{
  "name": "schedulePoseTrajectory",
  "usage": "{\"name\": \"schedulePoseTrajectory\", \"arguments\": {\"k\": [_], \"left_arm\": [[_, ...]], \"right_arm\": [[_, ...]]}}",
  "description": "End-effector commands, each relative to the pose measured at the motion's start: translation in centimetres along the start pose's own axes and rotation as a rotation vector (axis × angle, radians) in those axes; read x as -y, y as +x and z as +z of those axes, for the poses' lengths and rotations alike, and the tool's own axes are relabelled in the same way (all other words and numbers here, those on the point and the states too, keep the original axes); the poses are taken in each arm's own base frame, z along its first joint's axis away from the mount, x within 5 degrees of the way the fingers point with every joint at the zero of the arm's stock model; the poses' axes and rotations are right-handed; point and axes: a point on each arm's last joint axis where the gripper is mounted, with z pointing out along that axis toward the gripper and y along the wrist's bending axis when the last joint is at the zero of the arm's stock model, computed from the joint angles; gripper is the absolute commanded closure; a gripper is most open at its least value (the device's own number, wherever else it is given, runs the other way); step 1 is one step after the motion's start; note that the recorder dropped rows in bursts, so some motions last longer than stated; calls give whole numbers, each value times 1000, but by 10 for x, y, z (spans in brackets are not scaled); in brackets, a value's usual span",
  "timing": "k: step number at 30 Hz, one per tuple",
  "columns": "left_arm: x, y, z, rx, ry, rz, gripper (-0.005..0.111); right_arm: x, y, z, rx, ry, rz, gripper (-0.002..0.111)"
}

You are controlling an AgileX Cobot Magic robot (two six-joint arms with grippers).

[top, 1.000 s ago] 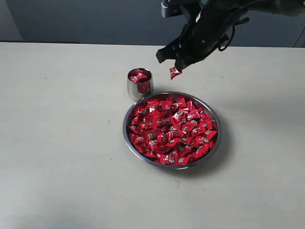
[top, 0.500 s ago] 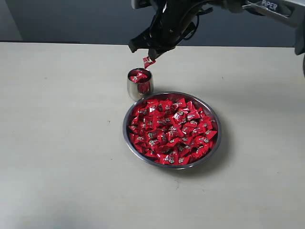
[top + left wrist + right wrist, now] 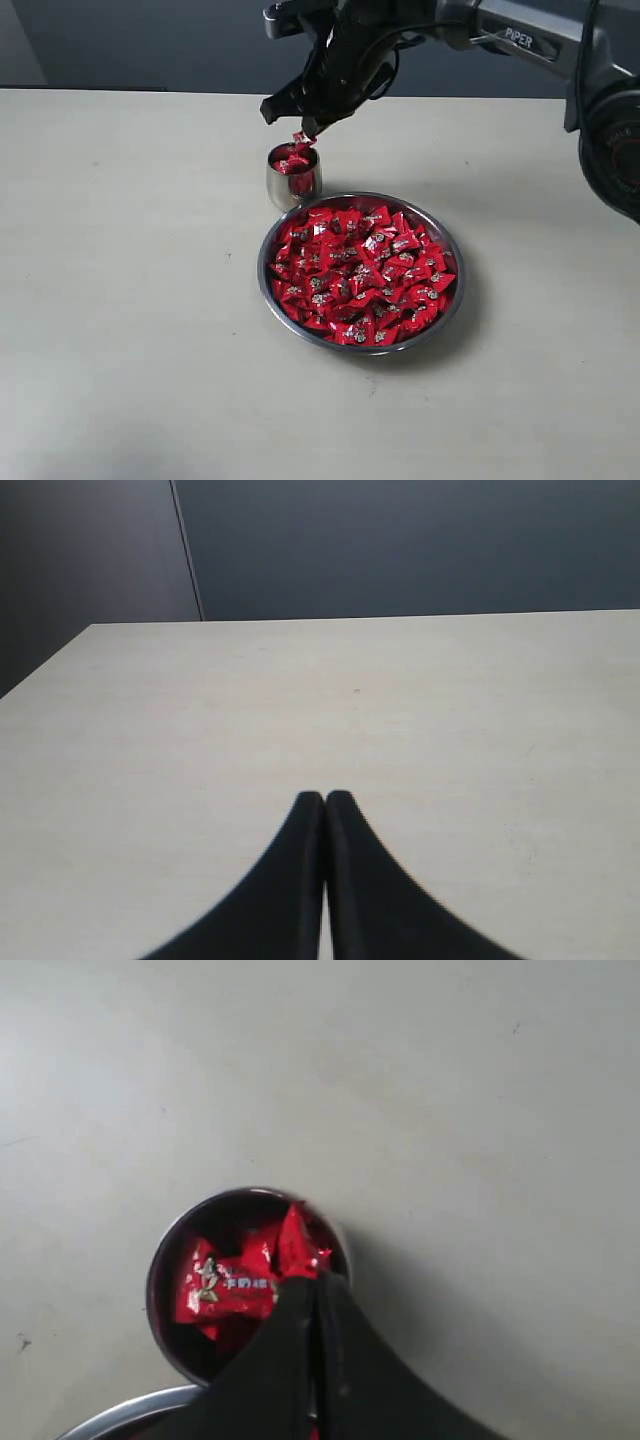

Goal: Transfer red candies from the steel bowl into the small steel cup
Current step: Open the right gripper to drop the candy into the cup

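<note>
Pale table (image 3: 120, 300), dark wall (image 3: 150, 40) behind. Right gripper (image 3: 303, 128) hung directly over the small steel cup (image 3: 294, 178), jaws pinched on one held candy (image 3: 299, 138) by its wrapper edge. Candy dangled just above the cup mouth; couldn't tell if it touched the ones inside. Cup held several sweets, filled to near the rim. Steel bowl (image 3: 262, 270) sat just beside the cup on the camera side, rims nearly touching, heaped with red candies (image 3: 360, 275). My read: release phase of a single transfer. Next move called for opening the jaws with the candy centred over the mouth. Wrist view put it toward one side of the opening, so some risk of it glancing off the rim or the pile inside and landing on the table. After that, over to the bowl for another pick. Task looked far from done: bowl was full, and the cup seemed close to capacity, which could be the real limit. Left gripper (image 3: 324, 802) sat well above the table, pointing out across its bare top, fingers pressed together with nothing between them, neither cup nor bowl in its view. No obstruction seen between cup and bowl.
</note>
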Motion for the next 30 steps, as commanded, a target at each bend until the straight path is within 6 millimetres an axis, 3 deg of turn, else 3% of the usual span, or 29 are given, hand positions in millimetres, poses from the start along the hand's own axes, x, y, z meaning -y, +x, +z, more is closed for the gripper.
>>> {"name": "schedulePoseTrajectory", "arguments": {"k": [1, 12, 30], "left_arm": [[0, 1, 0, 3, 4, 4, 106], [0, 1, 0, 3, 4, 4, 106], [0, 1, 0, 3, 4, 4, 106]], "right_arm": [[2, 0, 7, 8, 12, 0, 109], [-14, 2, 15, -19, 0, -35, 109], [-14, 6, 23, -43, 14, -52, 108]]}}
